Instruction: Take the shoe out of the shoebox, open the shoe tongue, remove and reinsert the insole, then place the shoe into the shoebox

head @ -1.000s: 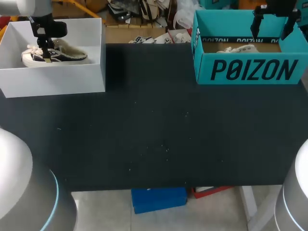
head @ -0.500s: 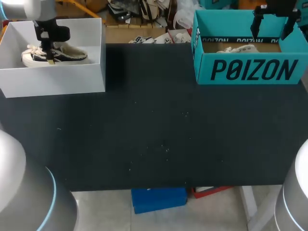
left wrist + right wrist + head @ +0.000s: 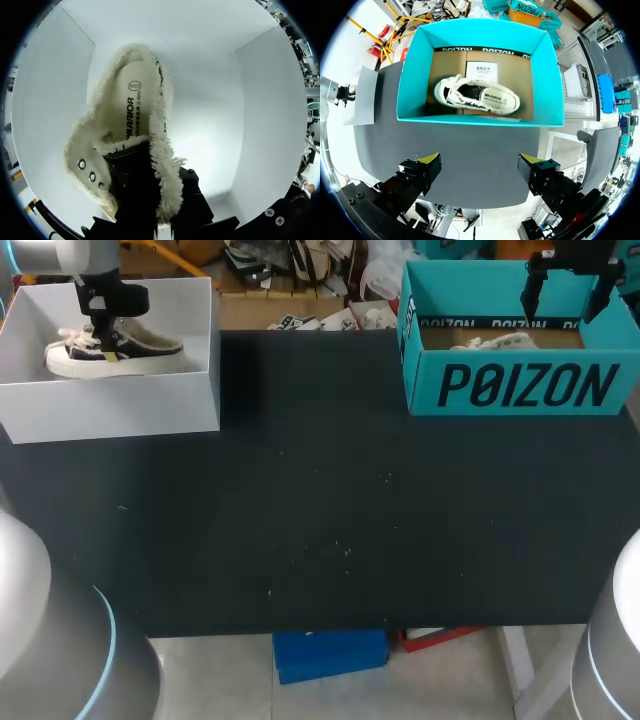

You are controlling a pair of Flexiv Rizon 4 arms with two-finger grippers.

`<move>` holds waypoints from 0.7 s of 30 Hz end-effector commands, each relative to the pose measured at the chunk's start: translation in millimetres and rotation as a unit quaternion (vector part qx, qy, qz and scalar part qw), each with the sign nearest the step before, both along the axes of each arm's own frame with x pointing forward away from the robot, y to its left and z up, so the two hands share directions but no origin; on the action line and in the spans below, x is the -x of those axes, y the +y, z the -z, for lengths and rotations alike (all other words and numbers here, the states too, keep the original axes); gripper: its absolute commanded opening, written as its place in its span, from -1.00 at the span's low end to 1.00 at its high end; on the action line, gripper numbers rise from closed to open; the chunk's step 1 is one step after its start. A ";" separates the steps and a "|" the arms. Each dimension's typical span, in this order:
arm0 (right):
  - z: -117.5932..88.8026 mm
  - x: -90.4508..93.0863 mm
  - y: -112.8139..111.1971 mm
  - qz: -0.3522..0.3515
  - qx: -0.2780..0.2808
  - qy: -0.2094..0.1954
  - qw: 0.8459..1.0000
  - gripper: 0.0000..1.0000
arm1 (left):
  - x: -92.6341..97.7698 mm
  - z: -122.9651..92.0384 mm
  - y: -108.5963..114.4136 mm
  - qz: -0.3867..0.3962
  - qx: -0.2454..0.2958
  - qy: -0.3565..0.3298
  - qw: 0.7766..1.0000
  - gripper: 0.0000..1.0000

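Note:
A dark low shoe with cream fleece lining (image 3: pixel 140 350) lies in the white shoebox (image 3: pixel 110 405) at the table's back left. My left gripper (image 3: pixel 103 340) reaches down into that box and is shut on the shoe's fleecy collar edge. In the left wrist view the shoe (image 3: pixel 135 125) fills the space ahead, its printed insole showing, and the collar runs down into my left gripper (image 3: pixel 162 212). My right gripper (image 3: pixel 570 295) hangs open above the teal shoebox (image 3: pixel 520 385). A second, white shoe (image 3: pixel 477 95) lies inside that box, ahead of the open right gripper (image 3: pixel 480 172).
The dark table (image 3: pixel 320 510) stretches between the two boxes, both of which stand along its back edge. The white box's walls (image 3: pixel 50 115) close in around the shoe on all sides.
My left gripper's fingers have closed on the shoe's collar, and gripper and shoe have shifted a little inside the white box. The right arm has not moved.

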State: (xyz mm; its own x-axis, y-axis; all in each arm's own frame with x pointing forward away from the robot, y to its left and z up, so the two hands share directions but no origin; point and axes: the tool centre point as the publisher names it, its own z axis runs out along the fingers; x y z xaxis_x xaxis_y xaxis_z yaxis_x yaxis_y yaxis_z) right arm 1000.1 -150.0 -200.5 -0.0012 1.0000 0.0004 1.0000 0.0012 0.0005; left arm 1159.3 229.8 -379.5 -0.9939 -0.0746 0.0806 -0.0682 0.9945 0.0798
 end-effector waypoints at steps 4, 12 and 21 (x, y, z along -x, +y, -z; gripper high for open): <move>-0.1 0.0 0.0 0.000 0.000 0.000 1.000 1.00 | 20.8 -66.2 -1.7 -0.011 -0.004 -0.026 1.000 -1.00; -0.1 0.0 0.0 0.000 0.000 0.000 1.000 1.00 | 44.7 -140.1 -26.2 -0.028 -0.017 -0.063 0.997 -1.00; -0.1 0.0 0.0 0.000 0.000 0.000 1.000 1.00 | 89.6 -211.6 -93.6 -0.036 -0.034 -0.105 0.993 -1.00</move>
State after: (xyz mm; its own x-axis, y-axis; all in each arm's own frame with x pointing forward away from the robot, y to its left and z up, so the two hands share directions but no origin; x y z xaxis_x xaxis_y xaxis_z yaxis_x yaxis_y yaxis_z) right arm 1000.1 -150.0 -200.5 -0.0012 1.0000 0.0003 1.0000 0.0012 0.0003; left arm 1127.9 163.7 -229.9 -0.9866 -0.1616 0.0235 -0.1589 0.9830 0.0916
